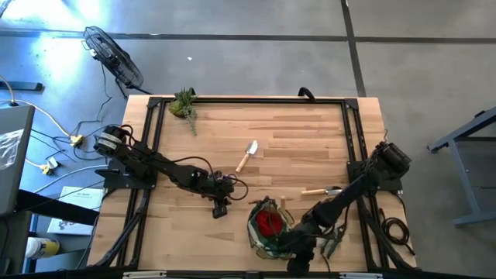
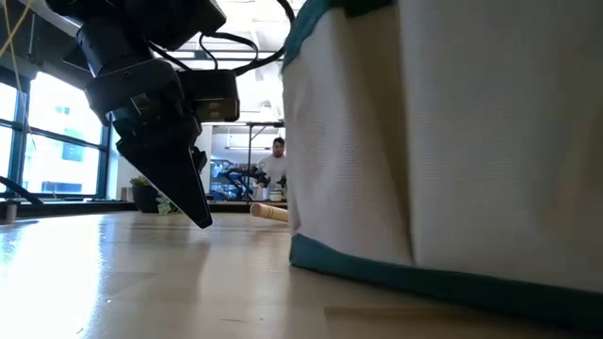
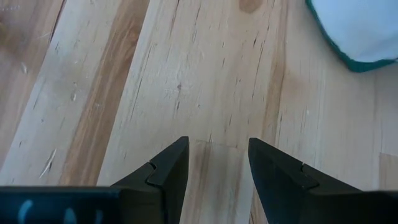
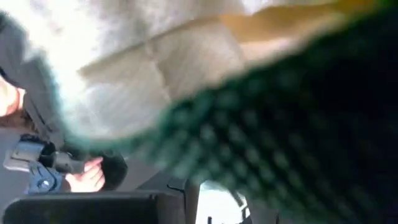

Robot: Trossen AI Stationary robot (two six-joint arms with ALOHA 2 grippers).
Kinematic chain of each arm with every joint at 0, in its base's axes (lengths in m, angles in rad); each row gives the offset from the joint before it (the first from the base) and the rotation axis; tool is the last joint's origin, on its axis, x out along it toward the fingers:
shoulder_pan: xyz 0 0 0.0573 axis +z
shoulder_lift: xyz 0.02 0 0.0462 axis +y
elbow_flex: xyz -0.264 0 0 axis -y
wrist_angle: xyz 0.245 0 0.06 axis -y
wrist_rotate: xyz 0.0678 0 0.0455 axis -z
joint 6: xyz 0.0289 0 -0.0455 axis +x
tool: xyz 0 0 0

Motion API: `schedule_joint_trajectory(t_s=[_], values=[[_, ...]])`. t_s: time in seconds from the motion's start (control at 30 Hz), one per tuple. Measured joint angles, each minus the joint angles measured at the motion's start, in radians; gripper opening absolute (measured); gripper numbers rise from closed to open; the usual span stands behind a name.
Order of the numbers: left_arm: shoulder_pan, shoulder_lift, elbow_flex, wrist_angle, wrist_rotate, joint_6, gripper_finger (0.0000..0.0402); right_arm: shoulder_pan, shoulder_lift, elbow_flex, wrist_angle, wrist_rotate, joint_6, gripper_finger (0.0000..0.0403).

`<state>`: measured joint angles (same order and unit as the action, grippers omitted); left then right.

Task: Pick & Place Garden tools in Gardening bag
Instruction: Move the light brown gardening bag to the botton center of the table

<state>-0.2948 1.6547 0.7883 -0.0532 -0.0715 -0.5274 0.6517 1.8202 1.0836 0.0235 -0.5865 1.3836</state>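
The gardening bag (image 1: pixel 263 232) stands open near the table's front edge, with a red fabric piece (image 1: pixel 269 223) inside it. In the low view the bag (image 2: pixel 433 141) fills the right side, pale with teal trim. A wooden-handled trowel (image 1: pixel 246 156) lies mid-table, and a second wooden-handled tool (image 1: pixel 318 190) lies to the bag's right. My left gripper (image 1: pixel 220 209) (image 3: pixel 217 142) hovers open just above bare wood left of the bag, holding nothing. My right gripper (image 1: pixel 299 249) is at the bag's right side. Its wrist view is filled by blurred bag cloth (image 4: pixel 155 68) and dark green mesh (image 4: pixel 298 124).
A leafy plant clump (image 1: pixel 184 104) lies at the far left corner. A dark thin tool (image 1: pixel 333 246) lies right of my right arm near the front edge. Black frame rails (image 1: pixel 151 147) run along the table's sides. A person (image 2: pixel 277 160) is far off in the room behind.
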Motion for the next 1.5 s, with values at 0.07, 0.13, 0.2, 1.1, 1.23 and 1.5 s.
schedule_joint_trajectory(t_s=[0.07, 0.13, 0.2, 1.1, 1.23, 1.5], values=[[0.0, 0.0, 0.0, 0.0, 0.0, 0.0, 0.0161, -0.022, -0.008, 0.0, 0.018, 0.009, -0.068, 0.0093], [0.0, 0.0, 0.0, 0.0, 0.0, 0.0, 0.0161, -0.052, -0.016, 0.0, 0.037, 0.028, -0.127, 0.0093], [0.0, 0.0, 0.0, 0.0, 0.0, -0.004, 0.0161, -0.081, -0.018, 0.0, 0.044, 0.039, -0.182, 0.0093], [0.001, 0.0, 0.0, 0.15, -0.291, 0.005, 0.0161, -0.173, -0.017, 0.0, 0.247, 0.117, -0.342, 0.0093], [0.001, 0.0, 0.0, 0.228, -0.334, 0.052, 0.0161, -0.166, -0.017, 0.0, 0.253, 0.121, -0.344, 0.0093], [0.001, 0.0, 0.0, 0.239, -0.349, 0.061, 0.0161, -0.152, -0.016, 0.0, 0.329, 0.12, -0.389, 0.0093]])
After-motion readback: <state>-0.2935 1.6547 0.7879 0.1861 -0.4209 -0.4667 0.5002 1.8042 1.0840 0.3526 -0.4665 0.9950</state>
